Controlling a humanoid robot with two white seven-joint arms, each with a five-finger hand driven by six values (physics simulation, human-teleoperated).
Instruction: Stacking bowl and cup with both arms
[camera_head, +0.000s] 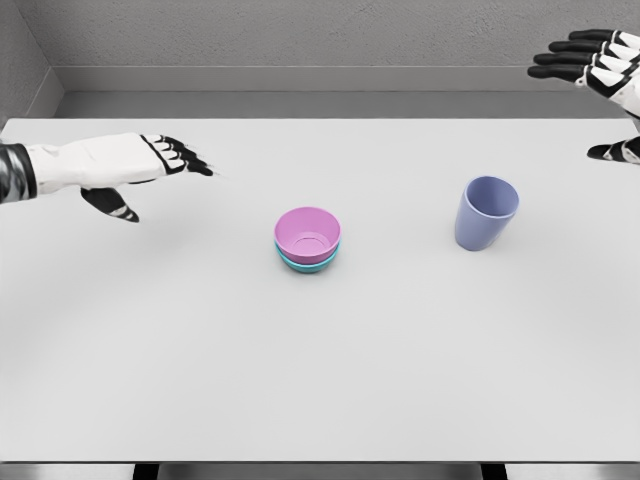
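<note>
Pink on teal: the pink bowl (308, 232) sits nested inside the teal bowl (305, 262) near the middle of the white table (320, 380), both mouths facing up, only the teal rim and lower wall showing under the pink one; the stack stands level. At about three o'clock from the bowls, well apart from them, the lavender cup (485, 213) stands on its base, mouth up, its long axis nearly upright with a slight lean of the rim toward the right; nothing lies between cup and bowls.

At about ten o'clock from the bowls the left hand (150, 165) hovers over the table, arm coming in from the left edge, fingers stretched out and pointing right toward three o'clock, thumb hanging below, holding nothing. At about one o'clock from the cup, at the top right corner, the right hand (600, 70) hangs raised, dark fingers spread and pointing left, thumb lower down, empty and well clear of the cup. Grey wall (300, 40) runs behind the table's far edge.
</note>
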